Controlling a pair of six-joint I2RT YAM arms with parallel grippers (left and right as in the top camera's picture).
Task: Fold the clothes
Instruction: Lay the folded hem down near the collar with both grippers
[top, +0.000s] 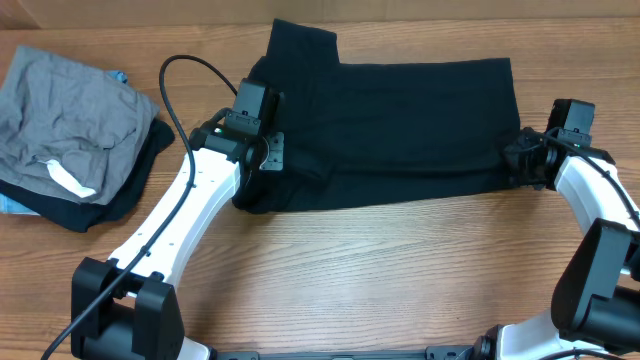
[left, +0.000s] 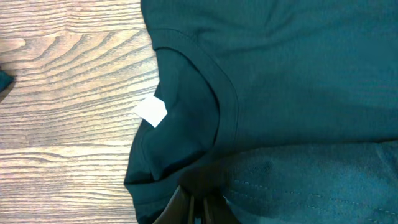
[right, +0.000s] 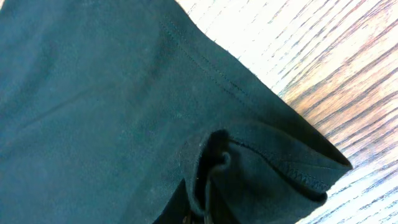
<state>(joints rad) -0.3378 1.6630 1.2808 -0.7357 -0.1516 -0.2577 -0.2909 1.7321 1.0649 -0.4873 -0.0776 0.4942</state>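
Observation:
The black T-shirt lies folded as a wide band across the middle of the table, one sleeve sticking out at the top left. My left gripper is shut on its left end near the neckline; the left wrist view shows the collar and the small white neck tag just beyond my pinched fingers. My right gripper is shut on the shirt's right edge, with a bunched fold of hemmed fabric caught between the jaws in the right wrist view.
A grey garment with a white label lies crumpled on a dark garment at the far left. A black cable loops over the table beside the left arm. Bare wooden tabletop lies in front of the shirt.

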